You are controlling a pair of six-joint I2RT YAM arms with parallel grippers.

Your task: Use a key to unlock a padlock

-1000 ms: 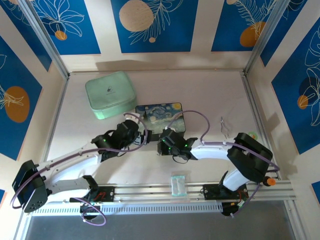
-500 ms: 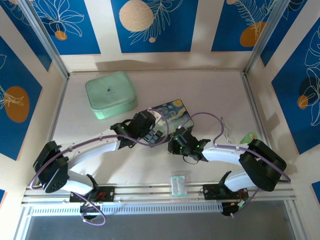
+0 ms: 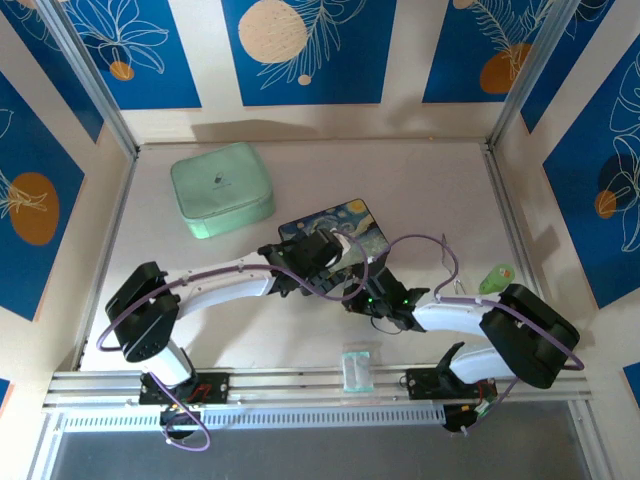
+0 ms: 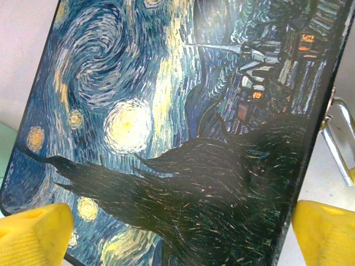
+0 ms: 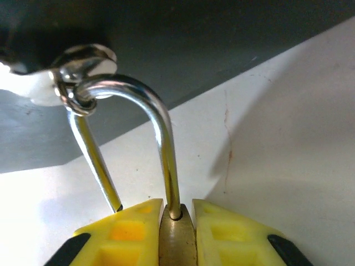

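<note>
Padlock point(image 5: 177, 243): brass body, thin silver shackle through clasp ring point(image 5: 83, 67).

One mint-green zipped fabric case point(image 3: 220, 188), one flat box point(image 3: 355, 215) with a night-sky painting on its lid, one brass padlock point(image 5: 177, 246) with a silver shackle, one clear plastic packet point(image 3: 356, 368), one small green lump point(image 3: 497, 275). Two yellow-fingered tools: left tool point(image 4: 177, 235), right tool point(image 5: 176, 224).

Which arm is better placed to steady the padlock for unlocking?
Right. The right gripper is shut on the padlock, whose shackle hooks through the box clasp. The left gripper hangs open over the painted box, holding nothing.
</note>
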